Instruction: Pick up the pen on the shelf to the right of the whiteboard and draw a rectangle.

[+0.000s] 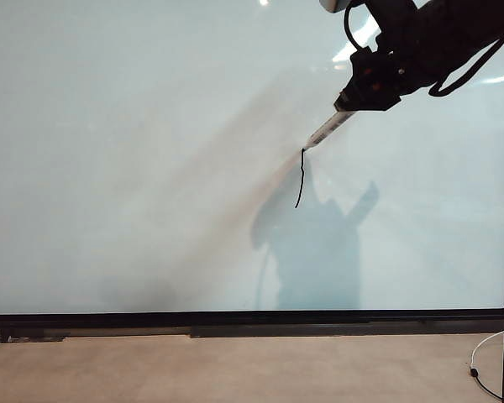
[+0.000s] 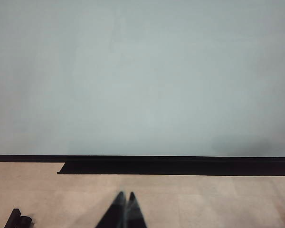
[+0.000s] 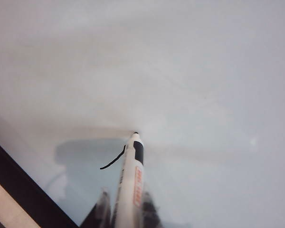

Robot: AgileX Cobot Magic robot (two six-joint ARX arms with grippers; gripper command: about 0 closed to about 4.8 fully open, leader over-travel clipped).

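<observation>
now right gripper (image 1: 353, 102) slants — pen (image 1: 329, 129) down-left

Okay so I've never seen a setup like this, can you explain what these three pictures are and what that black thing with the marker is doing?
It is a two-armed robot. One picture looks on from outside; the others come from cameras on each wrist. The right gripper holds a slim white marker pen with its tip on the large glossy pale whiteboard, at the top of one wobbly black line. No rectangle is finished yet. The left gripper is shut, holds nothing, and sits low over the beige surface below the board.
</observation>
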